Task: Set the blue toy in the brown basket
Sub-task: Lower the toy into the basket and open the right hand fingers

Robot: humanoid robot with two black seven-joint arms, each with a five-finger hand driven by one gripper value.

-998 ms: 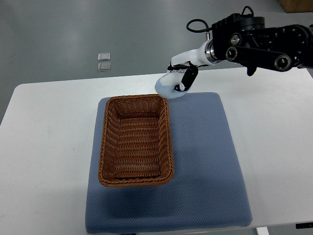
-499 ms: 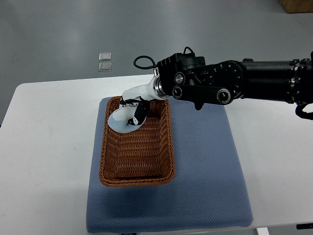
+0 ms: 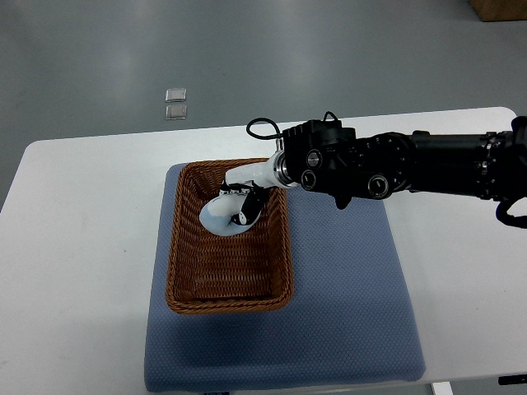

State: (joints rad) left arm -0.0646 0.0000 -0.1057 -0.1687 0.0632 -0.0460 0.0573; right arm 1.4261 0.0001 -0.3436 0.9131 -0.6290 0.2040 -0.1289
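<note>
Pale blue rounded toy (image 3: 217, 216), smooth and apparently light, probably rigid plastic and somewhat slippery; best gripped across the broad middle, as now. Positioned over the upper middle interior of the brown rectangular woven wicker basket (image 3: 183, 271), contact with the basket floor not discernible. Clasped by the right hand (image 3: 240, 202), white with black fingertips, reaching in over the basket's right rim. Beneath the basket, blue textured mat (image 3: 354, 313) on white table (image 3: 74, 247).

Count: 1 brown basket (image 3: 229, 284), 1 blue toy (image 3: 222, 216), 1 blue mat (image 3: 346, 304), 1 white table (image 3: 74, 271), 2 floor plates (image 3: 174, 103) upper left.
</note>
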